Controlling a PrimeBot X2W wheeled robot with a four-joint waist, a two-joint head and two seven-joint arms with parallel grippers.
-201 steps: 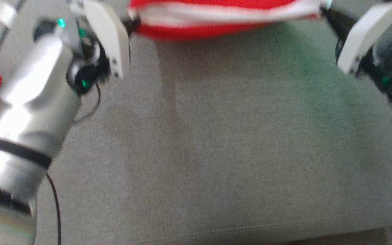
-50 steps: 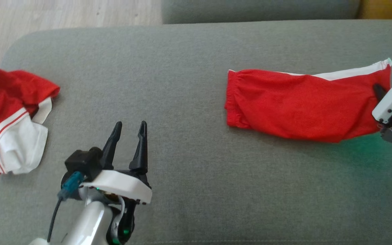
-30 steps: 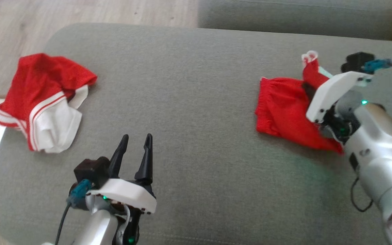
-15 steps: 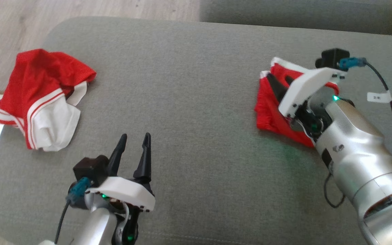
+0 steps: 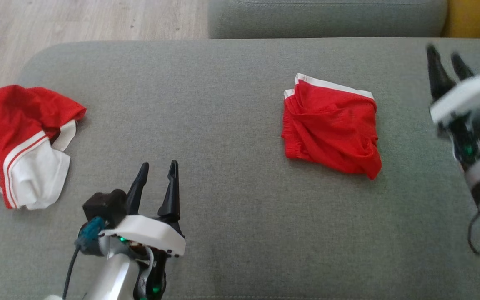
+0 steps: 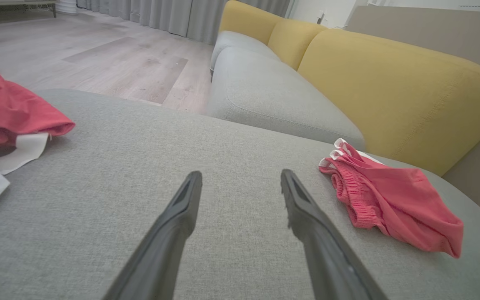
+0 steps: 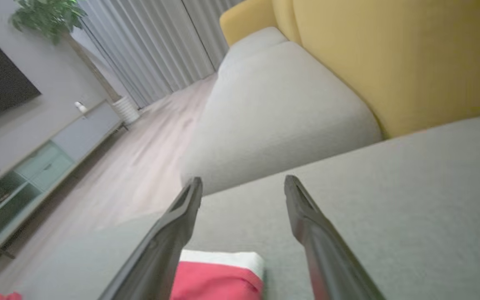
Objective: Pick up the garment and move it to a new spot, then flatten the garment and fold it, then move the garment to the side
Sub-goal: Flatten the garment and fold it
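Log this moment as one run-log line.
folded garment: lying on cushion, untouched | right gripper: open, right of it | left gripper: open, empty | second garment: crumpled, far left

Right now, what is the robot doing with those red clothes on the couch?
The robot is folding laundry on a grey couch cushion. A red garment lies folded in a small bundle, and neither gripper touches it. The right gripper is open, off to the bundle's right, holding nothing. The left gripper is open too, over bare cushion. A second red and white garment lies crumpled at the cushion's left end.
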